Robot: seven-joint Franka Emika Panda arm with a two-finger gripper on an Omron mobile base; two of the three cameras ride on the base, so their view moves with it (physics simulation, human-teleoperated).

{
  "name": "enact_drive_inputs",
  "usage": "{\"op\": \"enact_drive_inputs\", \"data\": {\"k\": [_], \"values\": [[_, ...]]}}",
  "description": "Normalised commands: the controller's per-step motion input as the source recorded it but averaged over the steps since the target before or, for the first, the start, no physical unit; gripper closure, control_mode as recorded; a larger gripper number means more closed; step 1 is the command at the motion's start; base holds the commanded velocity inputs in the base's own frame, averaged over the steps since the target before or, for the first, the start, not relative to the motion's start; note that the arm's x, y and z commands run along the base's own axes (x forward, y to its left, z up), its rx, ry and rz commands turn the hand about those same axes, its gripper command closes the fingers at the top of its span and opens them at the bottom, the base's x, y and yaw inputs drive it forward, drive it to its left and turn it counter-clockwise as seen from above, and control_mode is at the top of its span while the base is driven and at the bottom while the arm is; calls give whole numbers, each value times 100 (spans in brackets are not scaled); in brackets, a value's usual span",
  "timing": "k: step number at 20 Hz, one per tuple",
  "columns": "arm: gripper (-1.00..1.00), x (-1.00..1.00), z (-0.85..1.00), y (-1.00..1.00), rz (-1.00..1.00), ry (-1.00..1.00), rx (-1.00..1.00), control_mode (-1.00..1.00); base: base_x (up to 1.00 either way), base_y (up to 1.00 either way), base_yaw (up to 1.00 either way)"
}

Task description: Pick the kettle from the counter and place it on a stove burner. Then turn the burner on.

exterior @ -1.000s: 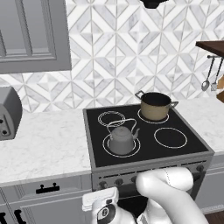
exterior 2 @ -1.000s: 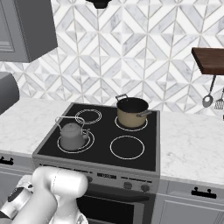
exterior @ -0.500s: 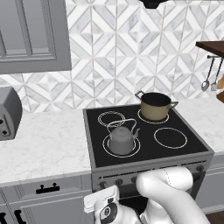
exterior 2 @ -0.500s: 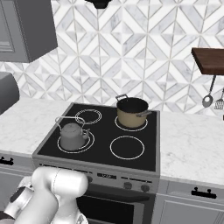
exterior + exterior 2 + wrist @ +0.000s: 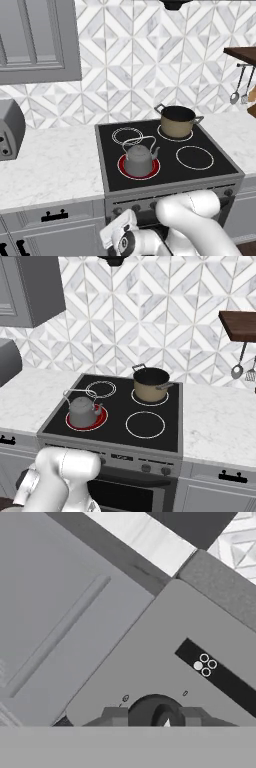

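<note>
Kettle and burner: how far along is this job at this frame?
Done: the kettle stands on the stove burner, off the counter, and the ring under it glows red, so the burner looks on. In hand: the gripper sits at a dark stove knob. Left: only letting go and pulling back, it seems.

You see a dark grey kettle (image 5: 138,159) on a red-glowing stove burner (image 5: 139,167), black cooktop (image 5: 165,159), white grey-marbled counter (image 5: 50,160), tan pot (image 5: 177,121).

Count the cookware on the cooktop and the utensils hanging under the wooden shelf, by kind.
Kettle: 1
Pot: 1
Hanging utensils: 2
Total: 4
</note>
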Motion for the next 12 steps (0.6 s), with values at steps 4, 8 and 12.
{"op": "enact_drive_inputs", "data": {"k": [4, 8, 12], "values": [[100, 4, 0, 1, 28, 26, -28, -100, 0, 0, 0], [100, 0, 0, 0, 27, 22, -26, -100, 0, 0, 0], [100, -34, 8, 5, 16, 5, -12, -100, 0, 0, 0]]}}
